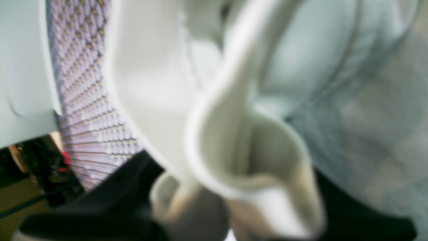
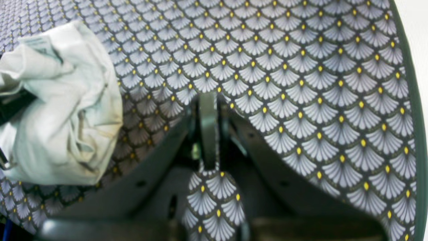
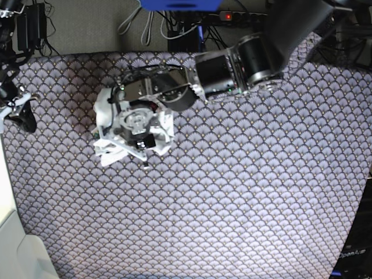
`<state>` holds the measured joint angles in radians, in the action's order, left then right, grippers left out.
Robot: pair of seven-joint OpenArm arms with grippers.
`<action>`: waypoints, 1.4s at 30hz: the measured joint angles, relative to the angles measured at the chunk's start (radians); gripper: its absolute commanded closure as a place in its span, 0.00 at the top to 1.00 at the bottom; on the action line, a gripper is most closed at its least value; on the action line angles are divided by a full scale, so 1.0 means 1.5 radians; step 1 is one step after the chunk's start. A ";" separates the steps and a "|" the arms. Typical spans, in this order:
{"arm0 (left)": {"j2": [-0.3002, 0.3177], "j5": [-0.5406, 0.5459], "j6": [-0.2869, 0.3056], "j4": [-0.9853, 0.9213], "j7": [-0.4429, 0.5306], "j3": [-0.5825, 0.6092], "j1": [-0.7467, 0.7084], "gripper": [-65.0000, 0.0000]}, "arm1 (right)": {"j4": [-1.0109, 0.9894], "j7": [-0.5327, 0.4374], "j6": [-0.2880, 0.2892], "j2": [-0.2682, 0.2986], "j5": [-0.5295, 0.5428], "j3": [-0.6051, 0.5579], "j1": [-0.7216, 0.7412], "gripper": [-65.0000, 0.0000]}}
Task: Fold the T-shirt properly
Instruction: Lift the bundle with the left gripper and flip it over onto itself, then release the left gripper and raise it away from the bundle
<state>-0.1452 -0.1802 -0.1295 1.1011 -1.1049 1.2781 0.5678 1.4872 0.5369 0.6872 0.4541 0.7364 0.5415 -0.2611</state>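
The left pincer (image 3: 135, 131) is nipped onto a thick fold of the T-shirt (image 3: 110, 148), which sits bunched in a heap near the far left corner of the patterned cloth (image 3: 244, 192). The right pincer (image 2: 208, 110) is closed on nothing, down at the cloth's left edge.

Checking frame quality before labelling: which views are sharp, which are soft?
Left wrist: badly out of focus, the T-shirt a smear right against the lens. Right wrist: patterned cloth crisp, right gripper dark and soft in the foreground. Base: evenly lit, sharp, no glare.
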 measured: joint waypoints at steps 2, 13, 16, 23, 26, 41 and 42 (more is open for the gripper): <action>0.000 -0.006 0.000 0.000 0.002 0.002 0.000 0.01 | 0.000 0.000 0.000 -0.001 0.000 0.000 0.000 0.00; 0.004 -0.038 -0.005 0.004 -0.013 0.007 0.004 0.79 | 0.000 0.001 0.000 -0.001 0.000 0.000 0.000 0.00; 0.004 -0.057 -0.011 0.007 -0.013 0.001 0.006 0.94 | 0.000 0.001 0.000 -0.001 0.000 0.000 0.000 0.00; 0.004 -0.211 0.002 0.034 -0.012 -0.027 -0.030 0.99 | 0.000 0.001 0.000 -0.002 0.000 0.000 0.000 0.00; 0.004 -0.256 0.006 0.101 -0.012 -0.118 -0.065 0.99 | 0.002 0.000 0.000 -0.003 0.001 0.001 0.000 0.00; 0.045 -0.266 0.002 0.307 -0.017 -0.529 -0.210 0.99 | 0.057 0.003 -0.001 -0.007 -0.003 -0.047 0.006 0.00; 0.045 -0.244 0.001 0.330 -0.020 -0.557 -0.229 0.99 | 0.073 0.000 0.001 -0.011 0.002 -0.061 0.006 0.00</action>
<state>-0.0772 -0.5461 -0.1280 1.5963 -1.1355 0.4419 0.2241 1.5974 0.5373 0.6880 0.4374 0.7387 0.4507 -0.2527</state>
